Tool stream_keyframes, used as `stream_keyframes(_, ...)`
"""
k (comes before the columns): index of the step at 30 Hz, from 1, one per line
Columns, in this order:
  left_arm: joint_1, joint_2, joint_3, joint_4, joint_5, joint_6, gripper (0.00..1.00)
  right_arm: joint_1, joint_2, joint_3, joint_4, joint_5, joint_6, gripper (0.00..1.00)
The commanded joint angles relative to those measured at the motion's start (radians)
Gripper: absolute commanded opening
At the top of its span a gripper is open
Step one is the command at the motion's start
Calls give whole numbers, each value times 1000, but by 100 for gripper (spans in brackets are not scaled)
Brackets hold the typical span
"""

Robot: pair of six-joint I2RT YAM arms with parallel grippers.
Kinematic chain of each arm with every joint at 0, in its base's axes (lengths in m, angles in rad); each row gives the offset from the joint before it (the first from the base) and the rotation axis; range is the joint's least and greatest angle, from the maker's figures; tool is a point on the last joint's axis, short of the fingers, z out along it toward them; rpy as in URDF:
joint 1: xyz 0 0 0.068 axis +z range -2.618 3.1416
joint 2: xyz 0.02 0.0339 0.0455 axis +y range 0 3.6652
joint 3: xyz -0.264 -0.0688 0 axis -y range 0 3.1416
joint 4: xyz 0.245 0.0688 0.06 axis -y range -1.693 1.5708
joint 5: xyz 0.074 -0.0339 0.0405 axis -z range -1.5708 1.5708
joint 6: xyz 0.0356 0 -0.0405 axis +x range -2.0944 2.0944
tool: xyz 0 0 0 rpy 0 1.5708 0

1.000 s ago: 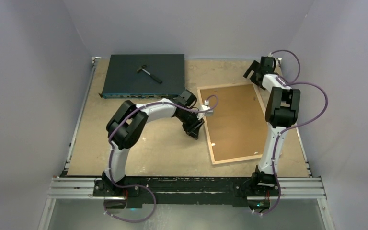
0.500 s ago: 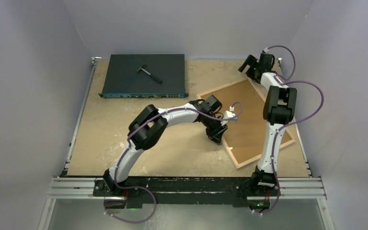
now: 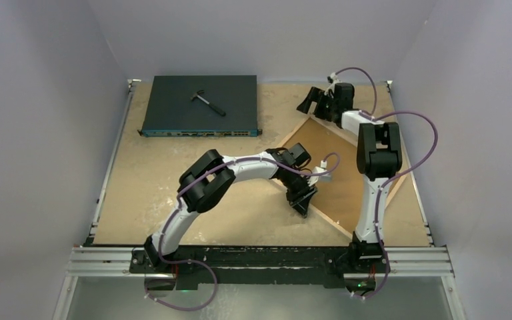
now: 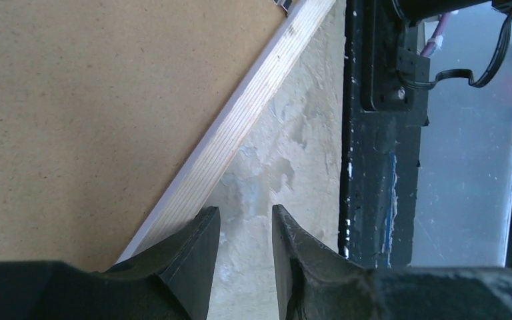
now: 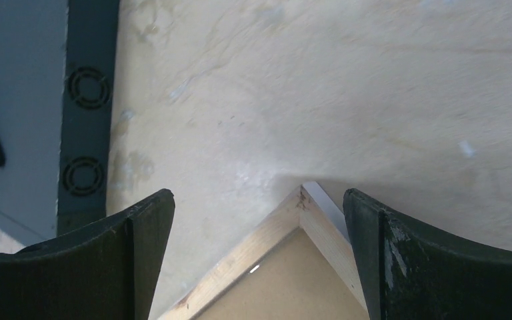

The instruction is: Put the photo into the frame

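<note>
Frame (image 4: 240, 127) lies flat on the table (image 3: 173, 187), back up, turned so its corners point like a diamond. It sits right of centre, between my two arms. The brown backing board (image 3: 337, 177) fills it inside a light wood rim. The photo is not in any view, and I cannot tell whether it is under the board or elsewhere.

Handling, my judgement:
- Frame is probably light and stiff with thin rails.
- It is large and flat on a smooth top, so a push on one side is likely to pivot it rather than shift it straight.
- There is no gap under the rim for a finger. The best hold looks like a pinch across one rail, or a corner tipped up first.
- The board looks rigid. A small metal clip shows at the rim, so it may need freeing before it lifts.

Left gripper (image 4: 243, 220):
- Low at the frame's near-left rail.
- Jaws set narrow with only bare table in the gap, holding nothing.
- One finger's tip overlaps the rail's outer edge. I cannot tell whether it touches.

Right gripper (image 5: 259, 197):
- Over the frame's far corner.
- Jaws spread as wide as they go, with the corner lying between the two fingers, untouched as far as I can see. Nothing held.

Dark flat box (image 3: 200, 105) sits at far left, well apart from the frame.
</note>
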Motion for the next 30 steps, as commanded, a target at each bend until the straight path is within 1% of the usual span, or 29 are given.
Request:
stream_keyframes(1,14,-49,-49,9,-68,1,35,68,-81,-87,-54,-108,2,99)
stream_keyframes(6,44,-133,-94,-60,-45,20,39,168,-142,-196,-15,-105,36,99)
stream_keyframes(8,67,-177,-119,-105,-29,33,46,203,-152,-214,-5,-108,45,99)
stream_keyframes(10,93,-226,-143,-164,-27,69,48,233,-153,-220,1,-111,51,99)
stream_keyframes(14,172,-327,-178,-282,-14,133,50,270,-159,-218,12,-120,64,99)
stream_keyframes(17,241,-384,-167,-375,-5,188,50,302,-165,-189,-7,-137,68,99)
stream_keyframes(19,297,-424,-162,-406,-13,211,50,327,-168,-177,-25,-149,73,99)
stream_keyframes(22,394,-486,-207,-384,-23,205,49,359,-184,-200,-14,-159,100,99)
stream_keyframes(25,490,-522,-295,-304,-26,141,48,370,-220,-210,-38,-156,110,99)
stream_keyframes(27,543,-531,-356,-233,-29,91,47,350,-270,-207,-50,-123,109,99)
stream_keyframes(30,566,-526,-433,-135,-33,34,47,286,-374,-229,-119,-18,92,99)
